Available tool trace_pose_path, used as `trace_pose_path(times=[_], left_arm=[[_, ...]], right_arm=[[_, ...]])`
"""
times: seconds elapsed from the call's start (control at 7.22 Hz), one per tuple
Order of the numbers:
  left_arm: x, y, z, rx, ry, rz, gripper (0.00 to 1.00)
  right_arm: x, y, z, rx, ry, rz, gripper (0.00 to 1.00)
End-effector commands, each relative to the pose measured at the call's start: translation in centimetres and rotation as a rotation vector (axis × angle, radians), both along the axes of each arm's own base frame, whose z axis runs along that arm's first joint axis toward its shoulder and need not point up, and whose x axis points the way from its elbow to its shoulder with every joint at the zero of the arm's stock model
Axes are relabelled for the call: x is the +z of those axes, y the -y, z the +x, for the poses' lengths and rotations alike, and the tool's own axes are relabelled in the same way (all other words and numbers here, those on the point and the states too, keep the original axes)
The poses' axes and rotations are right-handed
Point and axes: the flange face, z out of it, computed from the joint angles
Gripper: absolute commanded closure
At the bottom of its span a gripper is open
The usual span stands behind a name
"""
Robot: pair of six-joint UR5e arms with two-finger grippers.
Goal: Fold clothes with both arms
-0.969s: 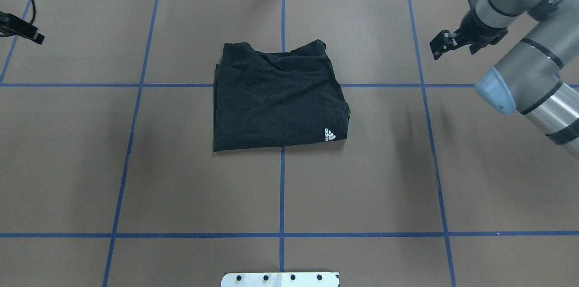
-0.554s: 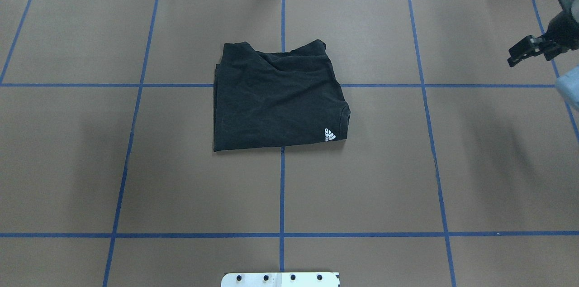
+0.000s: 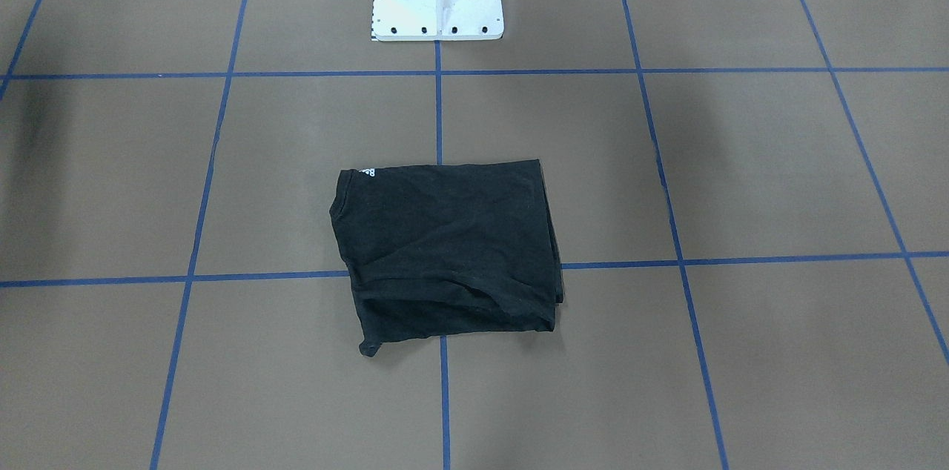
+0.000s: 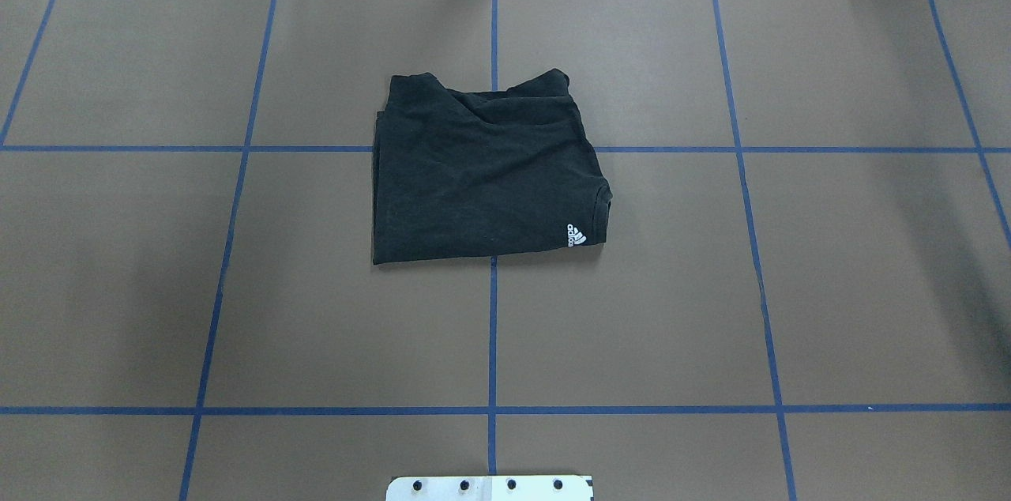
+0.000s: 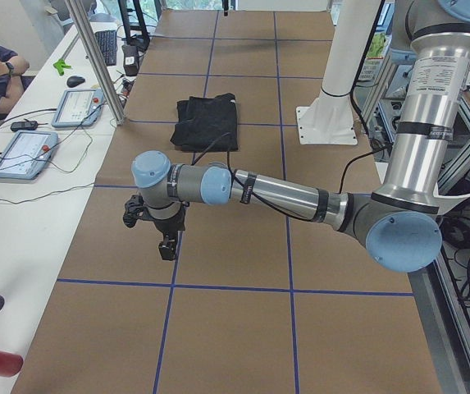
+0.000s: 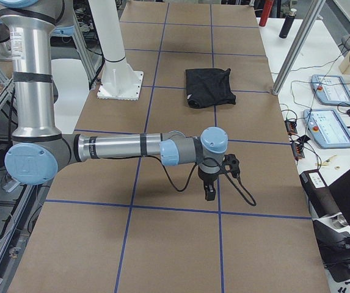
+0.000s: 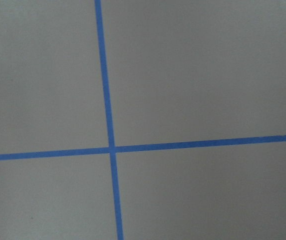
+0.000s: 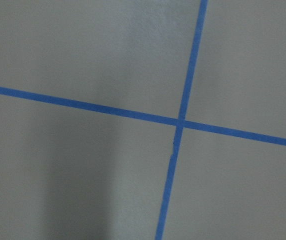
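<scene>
Left gripper point(image 5: 166, 246): opening cannot be judged.
Right gripper point(image 6: 210, 193): opening cannot be judged.
Pedestal base point(image 4: 490, 487): cut off by lower edge.

We note the left arm point(image 5: 276, 193) stretched out level, wrist bent, left gripper point(image 5: 167, 249) pointing down. Opposite, the right arm point(image 6: 116, 146) mirrors it, right gripper point(image 6: 210, 194) pointing down too. From these side views we cannot tell how either pair of jaws stands.
</scene>
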Motion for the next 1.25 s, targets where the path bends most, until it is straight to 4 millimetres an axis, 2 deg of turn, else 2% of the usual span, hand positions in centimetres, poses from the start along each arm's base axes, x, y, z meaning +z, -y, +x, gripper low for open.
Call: trace_pose_path(times=[0.0,0.14,0.28,0.42,0.83,1.11], left_arm=[[2.7,-4.1,-3.5,-0.032,-0.008,-0.011,0.00],[1.9,-6.3,-3.6,-0.034,-0.009,0.039,0.00],[1.1,-6.0,-3.4,-0.037,-0.008,0.052,0.00],[1.6,-5.5,-3.2,-0.036,-0.003,0.038,0.00],[0.6,-5.4,-3.1,-0.026,-0.005,0.068,0.00],[1.0,-5.7,-2.9,-0.024,0.003,0.057,0.00]], right_arm=[[4.2,-5.0,4.1,0.034,0.008,-0.042,0.00],[4.7,-5.7,4.4,0.021,0.006,-0.033,0.00],[4.6,-5.6,4.4,0.021,0.008,-0.031,0.00],[4.5,-5.6,4.4,0.021,0.008,-0.026,0.00],[4.4,-5.8,4.4,0.022,0.014,-0.027,0.00],[4.4,-6.2,4.4,0.031,0.016,-0.035,0.00]])
